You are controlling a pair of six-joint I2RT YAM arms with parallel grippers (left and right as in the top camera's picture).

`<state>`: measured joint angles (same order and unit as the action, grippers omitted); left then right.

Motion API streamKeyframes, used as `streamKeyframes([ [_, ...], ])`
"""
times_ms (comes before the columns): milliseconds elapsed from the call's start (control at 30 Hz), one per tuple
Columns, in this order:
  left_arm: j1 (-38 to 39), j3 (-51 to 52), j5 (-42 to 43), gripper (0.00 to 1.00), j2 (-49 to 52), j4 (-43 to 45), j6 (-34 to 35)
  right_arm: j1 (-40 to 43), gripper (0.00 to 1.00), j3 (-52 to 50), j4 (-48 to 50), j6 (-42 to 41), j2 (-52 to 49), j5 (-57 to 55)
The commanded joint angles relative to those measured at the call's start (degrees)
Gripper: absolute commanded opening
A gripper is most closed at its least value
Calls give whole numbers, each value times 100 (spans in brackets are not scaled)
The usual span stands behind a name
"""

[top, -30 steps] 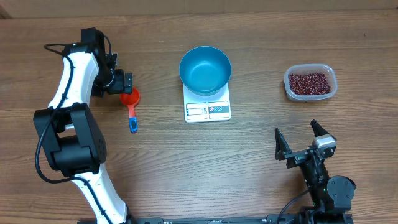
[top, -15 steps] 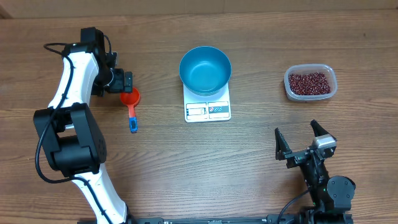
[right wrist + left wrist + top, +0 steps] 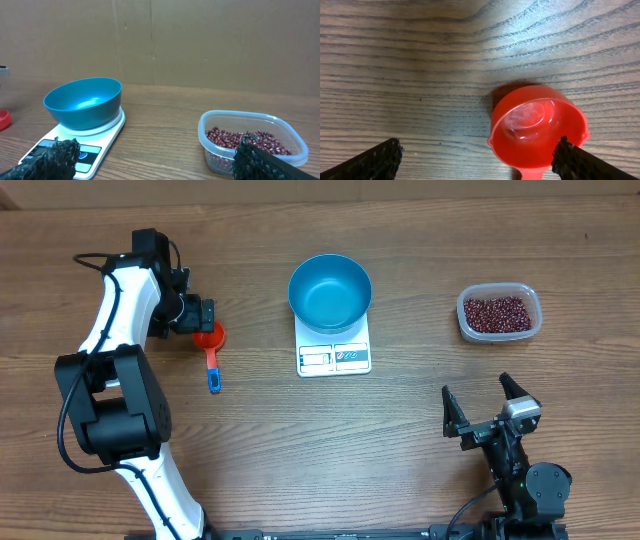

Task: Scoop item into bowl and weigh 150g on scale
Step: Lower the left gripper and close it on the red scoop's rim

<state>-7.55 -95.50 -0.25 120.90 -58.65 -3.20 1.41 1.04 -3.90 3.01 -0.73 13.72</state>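
Jaws on both arms stand released and spread wide, with nothing between them. Nearest, at the near right of the wood-grain table (image 3: 300, 450), the right gripper (image 3: 475, 386) hangs clear of every object and faces the far side. Further in, near the centre, the scale (image 3: 334, 357) lies flat with its display window and buttons along the near edge. Printed panels show on that face, but their lettering is too small to read and no brand can be made out. To the left lies a scoop (image 3: 210, 340) with a red cup and a blue handle end pointing near. The left gripper (image 3: 205, 313) hangs mostly to the left of the cup. In the left wrist view the right-hand fingertip (image 3: 572, 160) stands just beside the cup's rim, though contact cannot be confirmed. On the far part of the scale sits the bowl (image 3: 330, 292), upright, its light-blue inside bare. At the far right, well apart from the bowl, the beans (image 3: 495, 313) lie heaped in a clear plastic tub (image 3: 500, 338).
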Motion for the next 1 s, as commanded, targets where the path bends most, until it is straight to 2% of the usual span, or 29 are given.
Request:
streamKeyframes([
  [0,7,195,-17,100,70,72,-87,-33,100,-59,35,7,55,-11],
  [267,7,592,-17,100,72,481,-87,-33,100,-59,35,7,57,-11],
  [967,7,730,-20,100,72,586,-90,-33,100,-59,35,7,55,-11],
])
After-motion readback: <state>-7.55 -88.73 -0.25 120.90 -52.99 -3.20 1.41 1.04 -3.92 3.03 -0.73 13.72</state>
